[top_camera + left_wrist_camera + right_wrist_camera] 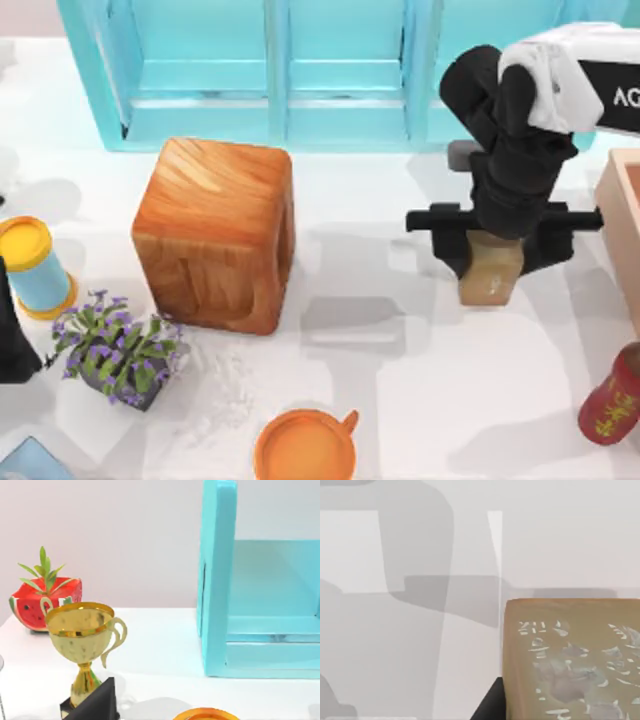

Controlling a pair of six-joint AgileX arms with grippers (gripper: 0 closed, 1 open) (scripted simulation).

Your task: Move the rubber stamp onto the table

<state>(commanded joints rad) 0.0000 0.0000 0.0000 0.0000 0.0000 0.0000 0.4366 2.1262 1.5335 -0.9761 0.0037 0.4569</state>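
The rubber stamp (490,272) is a small pale tan block, upright at the right of the white table (420,380). My right gripper (494,252) reaches down from above and is shut on its upper part. A shadow on the tabletop to the left suggests the stamp hangs above the surface. In the right wrist view the stamp's (570,660) carved face is close up, with pale raised marks, and white tabletop lies behind it. My left arm (12,340) stays parked at the left edge.
A large orange-brown wooden cube (215,235) stands left of centre, in front of the turquoise shelf (300,80). A yellow-and-blue can (35,265), a flower pot (120,350), an orange cup (305,445), a dark red bottle (612,405) and a wooden box edge (625,220) ring the open middle.
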